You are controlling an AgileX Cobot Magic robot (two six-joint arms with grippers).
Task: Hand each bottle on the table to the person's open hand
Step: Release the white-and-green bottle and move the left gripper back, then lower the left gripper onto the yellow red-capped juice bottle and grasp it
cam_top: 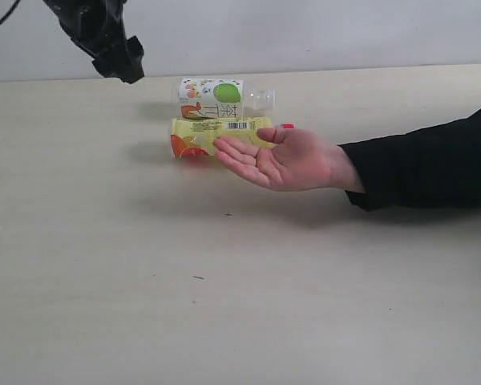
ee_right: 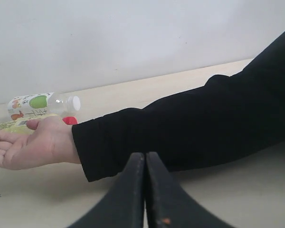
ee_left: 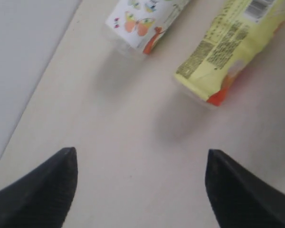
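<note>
Left gripper (ee_left: 140, 152) spread wide; right gripper (ee_right: 145, 156) pressed together; yellow-label bottle (cam_top: 212, 133) shows a barcode.

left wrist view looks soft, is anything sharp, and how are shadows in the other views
Left wrist view: the dark jaws up close are blurred, the yellow-label bottle and white-label bottle only slightly soft, with faint diffuse shadows. Exterior view: sharper, even light, a soft shadow under the open hand. Right wrist view: the shut jaws are out of focus; no glare.

Table (cam_top: 224, 321), pale beige, dark-specked.
Far centre: apple-label bottle (cam_top: 218, 98), yellow-label bottle (cam_top: 208, 133), both lying on their sides, side by side.
</note>
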